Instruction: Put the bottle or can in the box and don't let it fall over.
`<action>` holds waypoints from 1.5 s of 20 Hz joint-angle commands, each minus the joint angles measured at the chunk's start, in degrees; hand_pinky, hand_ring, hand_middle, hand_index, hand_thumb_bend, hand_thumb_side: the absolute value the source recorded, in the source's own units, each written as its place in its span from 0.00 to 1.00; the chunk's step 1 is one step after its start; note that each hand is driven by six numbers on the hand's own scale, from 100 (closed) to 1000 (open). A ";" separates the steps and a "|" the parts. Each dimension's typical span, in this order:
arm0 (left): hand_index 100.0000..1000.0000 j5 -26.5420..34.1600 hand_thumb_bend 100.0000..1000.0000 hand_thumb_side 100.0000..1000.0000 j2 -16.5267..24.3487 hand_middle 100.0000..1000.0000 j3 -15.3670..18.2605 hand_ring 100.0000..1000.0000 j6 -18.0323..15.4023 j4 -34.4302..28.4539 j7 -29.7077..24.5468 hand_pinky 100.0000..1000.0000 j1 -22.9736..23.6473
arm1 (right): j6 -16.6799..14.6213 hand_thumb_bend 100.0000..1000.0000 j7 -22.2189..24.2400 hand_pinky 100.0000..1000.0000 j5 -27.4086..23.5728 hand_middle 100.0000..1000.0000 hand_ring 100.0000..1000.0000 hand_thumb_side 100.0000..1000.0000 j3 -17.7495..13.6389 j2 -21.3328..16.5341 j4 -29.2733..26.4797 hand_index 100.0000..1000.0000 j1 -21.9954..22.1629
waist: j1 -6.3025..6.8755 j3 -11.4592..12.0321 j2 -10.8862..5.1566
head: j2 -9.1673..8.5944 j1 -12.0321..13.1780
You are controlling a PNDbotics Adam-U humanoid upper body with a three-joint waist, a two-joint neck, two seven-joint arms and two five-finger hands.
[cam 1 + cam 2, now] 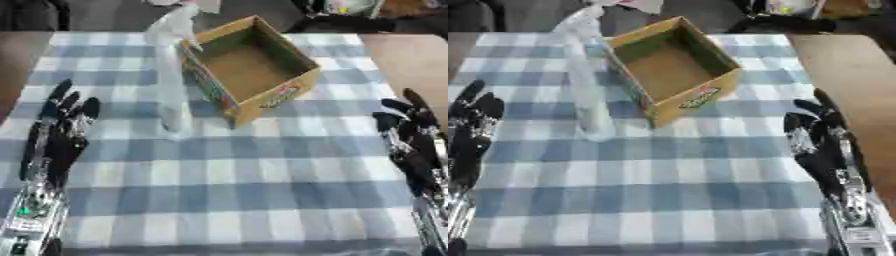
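The clear bottle (pixel 172 70) is honestly hard to make out, see-through and blurry, standing upright on the checked cloth (pixel 245 165) just left of the open cardboard box (pixel 249 67). Left hand (pixel 57 132) and right hand (pixel 824 142) both hover open near the edges, holding nothing, forearms cut off

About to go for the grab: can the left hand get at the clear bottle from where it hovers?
Probably yes: the left hand hovers open, and only bare tablecloth separates it from the upright bottle, left of the box.
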 commanded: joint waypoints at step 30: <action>0.99 -12.91 0.63 0.54 -0.36 1.00 -10.05 1.00 3.21 20.38 -1.36 1.00 -21.04 | -0.12 0.16 0.71 0.90 -0.53 0.78 0.73 0.34 0.54 -0.43 -0.40 1.00 0.19 | 0.09 -1.73 -1.99 | 0.48 0.29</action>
